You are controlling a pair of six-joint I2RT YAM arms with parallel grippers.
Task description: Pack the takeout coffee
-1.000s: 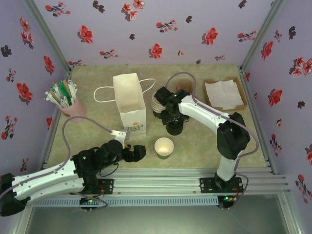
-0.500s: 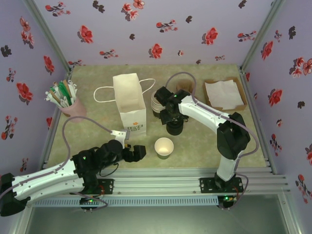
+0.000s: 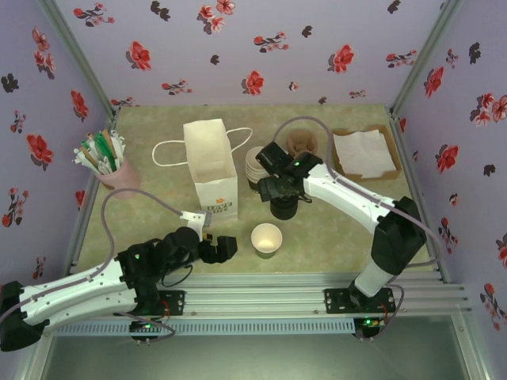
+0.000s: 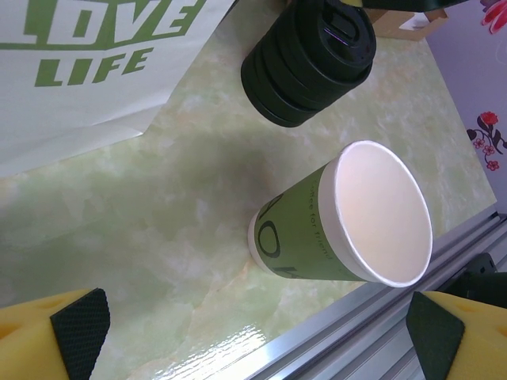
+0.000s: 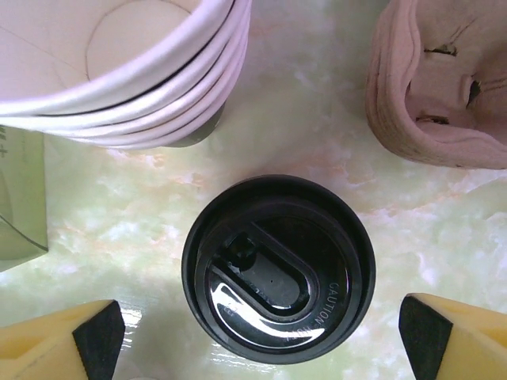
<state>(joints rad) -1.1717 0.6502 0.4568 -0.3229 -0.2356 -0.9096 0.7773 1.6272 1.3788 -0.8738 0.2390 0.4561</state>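
The takeout coffee cup (image 3: 266, 239) stands upright by the middle of the near edge of the table (image 3: 333, 237). Its wall is green with dark lettering, and its open mouth shows a cream inside.

1. You have lilac walls (image 3: 261, 47) on three sides, printed with red and dark flowers.
2. Your tabletop (image 3: 325, 241) is pale green, marbled and glossy under even light.
3. Silver rails (image 3: 261, 297) line the near edge, with metal posts (image 3: 79, 55) in the corners.

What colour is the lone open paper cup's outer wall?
The lone open paper cup is green outside with dark lettering; clearest in the left wrist view.
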